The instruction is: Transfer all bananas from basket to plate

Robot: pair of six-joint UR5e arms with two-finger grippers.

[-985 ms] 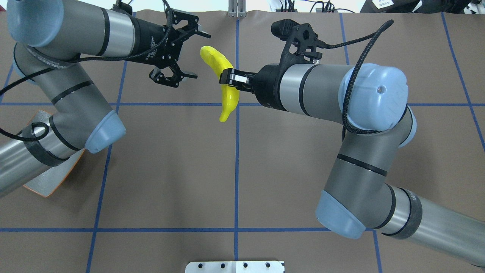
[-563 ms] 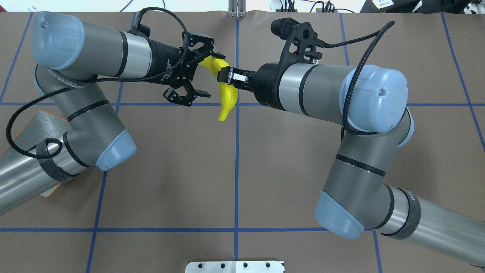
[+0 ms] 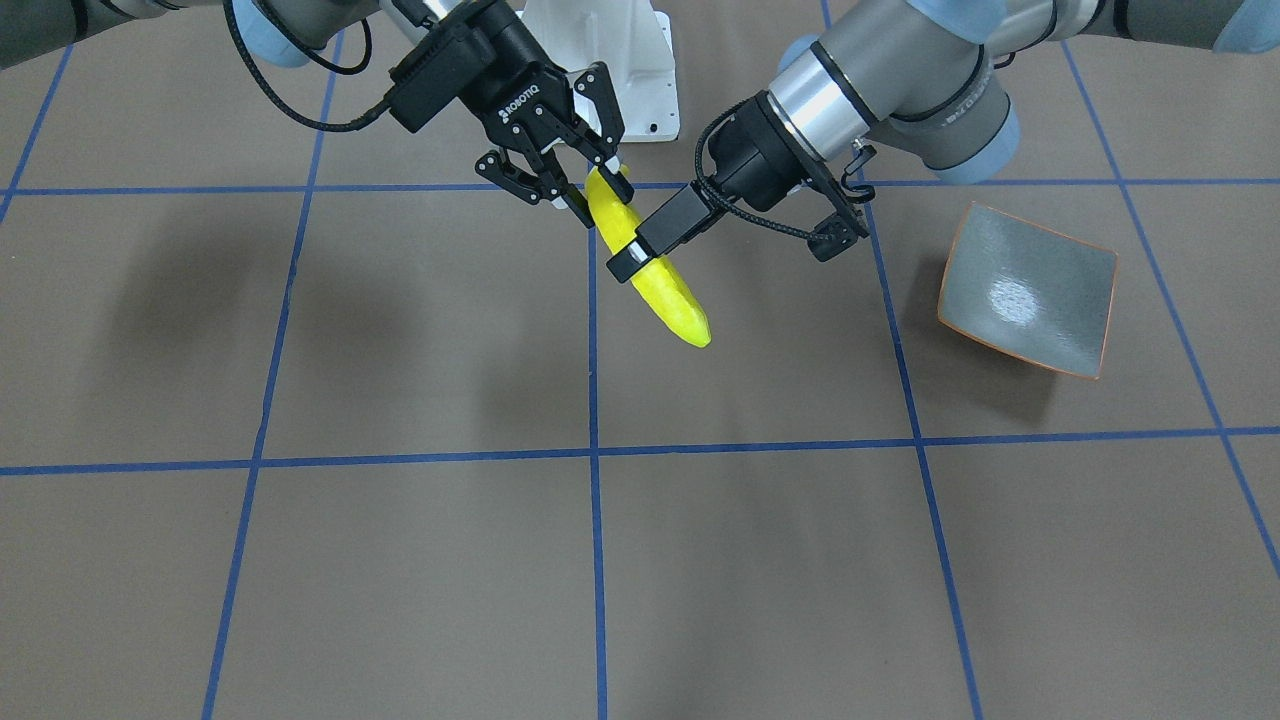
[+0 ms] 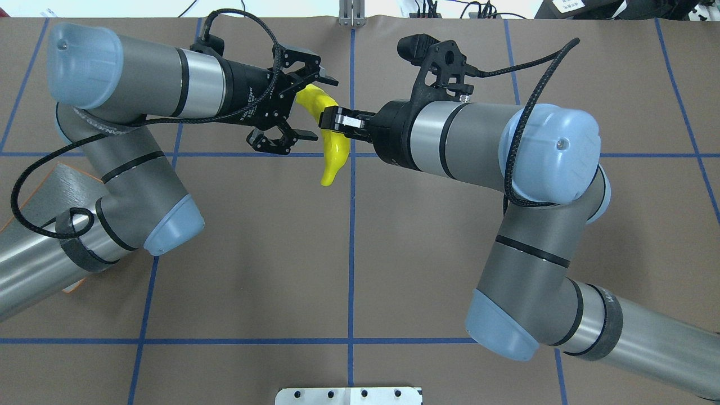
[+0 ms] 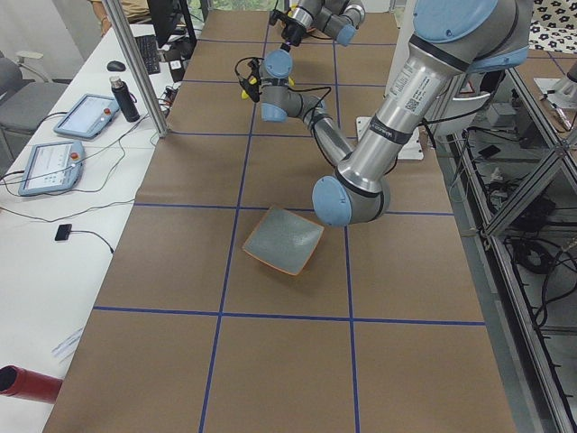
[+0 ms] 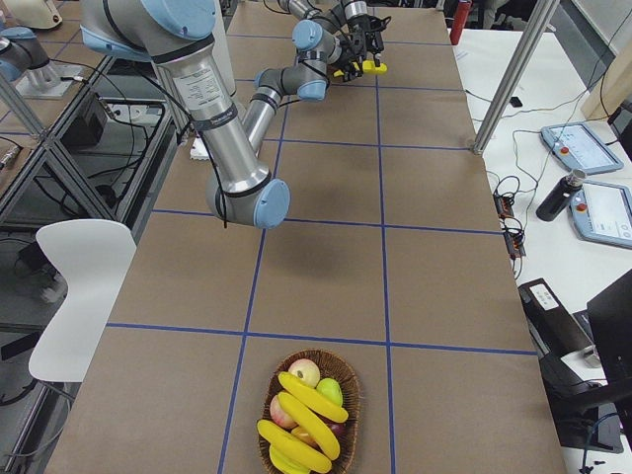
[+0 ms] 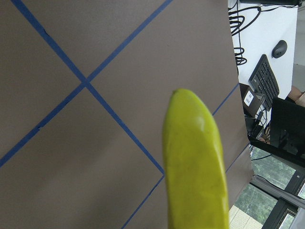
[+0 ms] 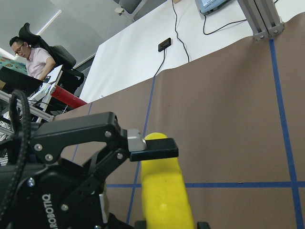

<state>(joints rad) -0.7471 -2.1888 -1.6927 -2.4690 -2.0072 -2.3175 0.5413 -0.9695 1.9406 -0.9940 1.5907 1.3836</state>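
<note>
Right end effector (image 4: 332,120): clamping shut on the banana (image 4: 336,153) above mid-length, leaving its upper end free.
Left end effector (image 4: 325,109): standing open around that free end, gripping nothing, probably receiving it.
Plate (image 3: 1020,290): lying well apart, on the left arm's side, which is probably why the arms are handing over.

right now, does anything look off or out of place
Nothing is spilled or damaged. The only oddity is a banana held in mid-air: the right gripper is shut on it and the left gripper, open, straddles it right beside. The plate sits askew to the blue grid lines, empty.
</note>
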